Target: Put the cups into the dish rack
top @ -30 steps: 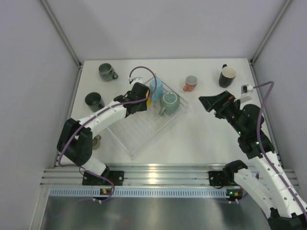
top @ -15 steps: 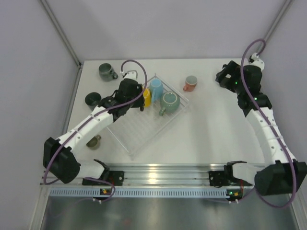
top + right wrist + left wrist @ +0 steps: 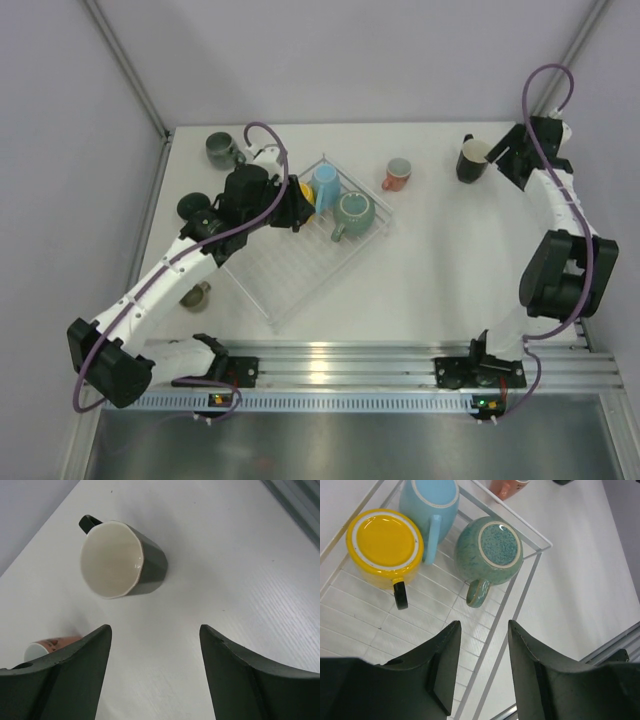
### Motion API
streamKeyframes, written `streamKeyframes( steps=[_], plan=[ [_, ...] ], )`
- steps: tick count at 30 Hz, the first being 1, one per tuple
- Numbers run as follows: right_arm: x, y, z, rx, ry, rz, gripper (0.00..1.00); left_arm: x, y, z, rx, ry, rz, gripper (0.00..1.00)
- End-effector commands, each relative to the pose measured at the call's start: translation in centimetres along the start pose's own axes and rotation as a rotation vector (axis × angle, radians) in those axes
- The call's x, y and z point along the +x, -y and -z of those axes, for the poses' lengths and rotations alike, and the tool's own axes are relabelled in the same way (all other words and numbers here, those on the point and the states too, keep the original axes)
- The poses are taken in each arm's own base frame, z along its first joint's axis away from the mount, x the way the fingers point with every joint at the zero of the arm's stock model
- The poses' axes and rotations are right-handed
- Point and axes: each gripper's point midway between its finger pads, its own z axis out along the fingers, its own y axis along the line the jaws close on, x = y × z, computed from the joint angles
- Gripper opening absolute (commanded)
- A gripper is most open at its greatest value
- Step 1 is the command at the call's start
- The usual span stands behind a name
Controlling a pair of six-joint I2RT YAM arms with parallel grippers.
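My spread right gripper [image 3: 154,630] faces the black, cream-lined ceramic mug [image 3: 125,560] just ahead; an off-centre pinch could topple it.

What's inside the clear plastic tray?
Three mugs sit at one end of the dish rack: a yellow mug, a light blue mug and a teal-green mug. The yellow and teal ones are bottom-up, so their insides are hidden.

Top: high overhead, from the near edge, whole table [image 3: 430,260].
Left wrist: close, down onto dish rack [image 3: 355,615].
Right wrist: close, down onto black cup [image 3: 122,560].
Shared: both, with top.
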Motion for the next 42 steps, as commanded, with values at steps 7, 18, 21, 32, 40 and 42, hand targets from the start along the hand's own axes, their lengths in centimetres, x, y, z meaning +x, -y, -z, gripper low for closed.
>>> streamKeyframes(
  steps=[7,18,21,32,40,42],
  plan=[
    [-1.2,-2.5,-3.6,-0.035,-0.041,-0.333,0.65,-1.1,1.3,0.1,0.061,0.034,-0.005,0.48],
    [-0.5,-2.9,-8.0,-0.009,-0.055,-0.369,0.60,-0.7,1.1,0.3,0.064,0.030,-0.008,0.49],
    [-0.1,-2.9,-9.0,0.006,-0.066,-0.350,0.59,-0.6,1.0,0.2,0.059,0.027,-0.009,0.49],
    [1.9,-1.9,-10.9,0.048,-0.121,-0.242,0.45,-0.9,1.6,0.0,0.076,0.020,0.001,0.49],
    [1.0,-3.1,-8.8,-0.085,-0.071,-0.083,0.07,-1.1,2.7,0.6,0.126,0.014,0.027,0.49],
    [0.6,-3.4,-7.3,-0.122,-0.045,-0.032,0.00,-0.9,3.1,0.8,0.149,0.004,0.035,0.49]
  ],
)
